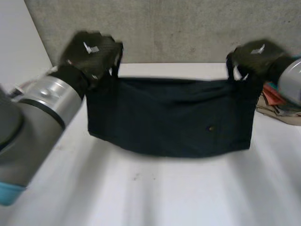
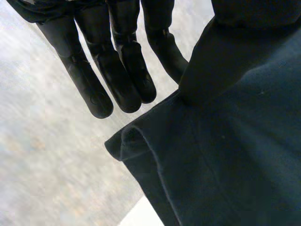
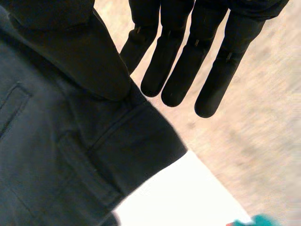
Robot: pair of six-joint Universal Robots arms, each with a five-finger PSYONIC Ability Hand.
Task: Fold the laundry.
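Navy woven cloth: 1 garment [image 1: 171,117], roughly rectangular, smooth, with stitched seams, hanging spread over the white table [image 1: 141,193]. 2 black hands: left hand [image 1: 91,52] pinches its 10 o'clock corner and right hand [image 1: 254,59] its 2 o'clock corner, thumb against straight fingers. 1 beige-and-red clothes pile [image 1: 277,106] at 3 o'clock.

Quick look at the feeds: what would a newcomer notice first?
The dark garment, stretched wide above the white table in the head view's middle. The left hand pinches one top corner, the right hand the other. A small pile of other clothes lies at the table's right edge.
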